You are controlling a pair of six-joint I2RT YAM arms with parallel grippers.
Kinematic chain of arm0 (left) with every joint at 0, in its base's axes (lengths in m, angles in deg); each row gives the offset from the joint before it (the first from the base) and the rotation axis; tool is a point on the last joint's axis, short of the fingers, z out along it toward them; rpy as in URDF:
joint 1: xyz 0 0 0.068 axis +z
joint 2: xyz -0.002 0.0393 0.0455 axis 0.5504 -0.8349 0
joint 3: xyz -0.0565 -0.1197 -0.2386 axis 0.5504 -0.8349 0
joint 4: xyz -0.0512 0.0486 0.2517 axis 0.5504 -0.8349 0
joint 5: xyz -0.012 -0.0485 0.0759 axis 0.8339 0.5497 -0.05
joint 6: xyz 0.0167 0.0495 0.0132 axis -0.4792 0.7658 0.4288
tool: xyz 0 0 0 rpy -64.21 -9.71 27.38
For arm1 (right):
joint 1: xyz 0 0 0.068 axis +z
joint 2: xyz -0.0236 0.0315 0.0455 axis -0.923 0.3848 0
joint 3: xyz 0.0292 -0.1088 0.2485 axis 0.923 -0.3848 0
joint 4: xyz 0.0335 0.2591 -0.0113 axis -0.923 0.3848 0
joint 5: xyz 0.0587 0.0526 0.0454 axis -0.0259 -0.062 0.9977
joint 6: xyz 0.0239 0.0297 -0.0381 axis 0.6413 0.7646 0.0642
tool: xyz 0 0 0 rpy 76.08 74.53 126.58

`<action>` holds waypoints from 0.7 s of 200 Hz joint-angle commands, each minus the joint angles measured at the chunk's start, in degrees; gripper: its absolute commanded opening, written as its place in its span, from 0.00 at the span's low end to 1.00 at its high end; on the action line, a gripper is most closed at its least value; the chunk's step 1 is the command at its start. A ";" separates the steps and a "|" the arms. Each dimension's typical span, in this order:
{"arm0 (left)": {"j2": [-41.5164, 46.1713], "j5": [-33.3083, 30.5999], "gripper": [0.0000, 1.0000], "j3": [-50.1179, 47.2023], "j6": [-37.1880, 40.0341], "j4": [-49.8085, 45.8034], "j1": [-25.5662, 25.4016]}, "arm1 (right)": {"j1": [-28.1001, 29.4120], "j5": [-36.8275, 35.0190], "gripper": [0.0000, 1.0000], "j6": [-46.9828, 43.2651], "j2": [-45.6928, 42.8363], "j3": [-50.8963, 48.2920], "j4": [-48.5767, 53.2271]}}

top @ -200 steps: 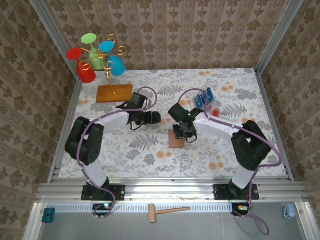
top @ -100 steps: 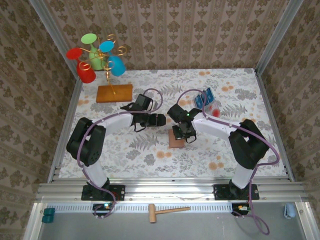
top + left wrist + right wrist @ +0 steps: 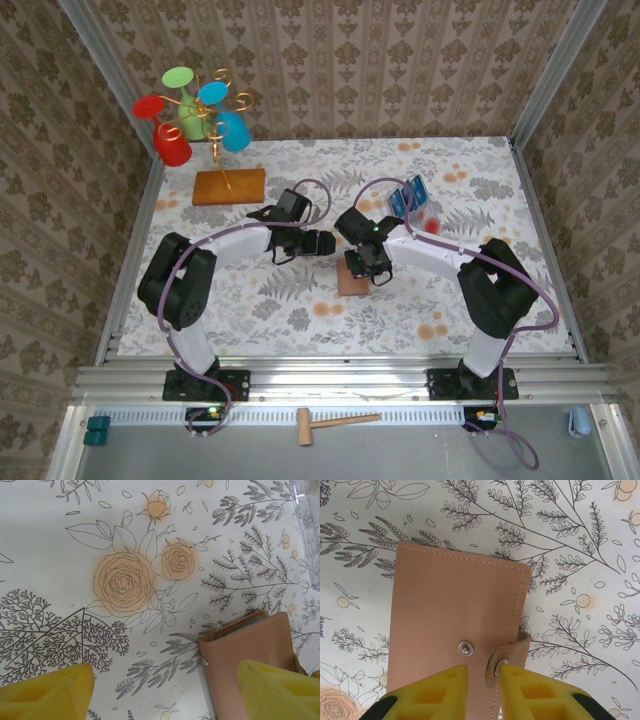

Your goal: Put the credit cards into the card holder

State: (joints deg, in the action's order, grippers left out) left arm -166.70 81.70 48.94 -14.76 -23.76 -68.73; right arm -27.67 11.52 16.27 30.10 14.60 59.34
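Right wrist view: flat tan-brown leather-like card holder [image 3: 450,610] lies closed on floral-print surface [image 3: 600,540], snap strap tab [image 3: 507,652] unfastened. Right gripper [image 3: 484,672] nearly pressed together, tab in narrow gap; cannot tell if pinched. Left gripper [image 3: 165,670] spread wide at holder's corner. Thin blue rectangular credit cards [image 3: 408,194] stand in clear plastic tray [image 3: 428,222], apart from holder. Advice: secure tab, peel cover open slowly, left gripper pinning lower flap.
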 commanded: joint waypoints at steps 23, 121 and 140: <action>-0.42 -0.17 0.76 1.98 1.00 -1.01 -0.16 | 0.28 -2.26 0.25 0.30 -2.03 1.55 2.24; -0.27 0.06 0.76 2.56 1.71 -1.59 -0.18 | 0.00 -2.80 0.11 -0.58 0.64 1.36 2.33; -0.23 0.01 0.76 2.64 1.97 -1.82 -0.18 | -0.08 -2.72 0.13 -0.66 0.80 1.17 2.24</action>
State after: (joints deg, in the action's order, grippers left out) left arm -166.70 81.72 49.95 -14.34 -24.24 -68.73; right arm -27.67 10.18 16.05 29.88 14.91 59.91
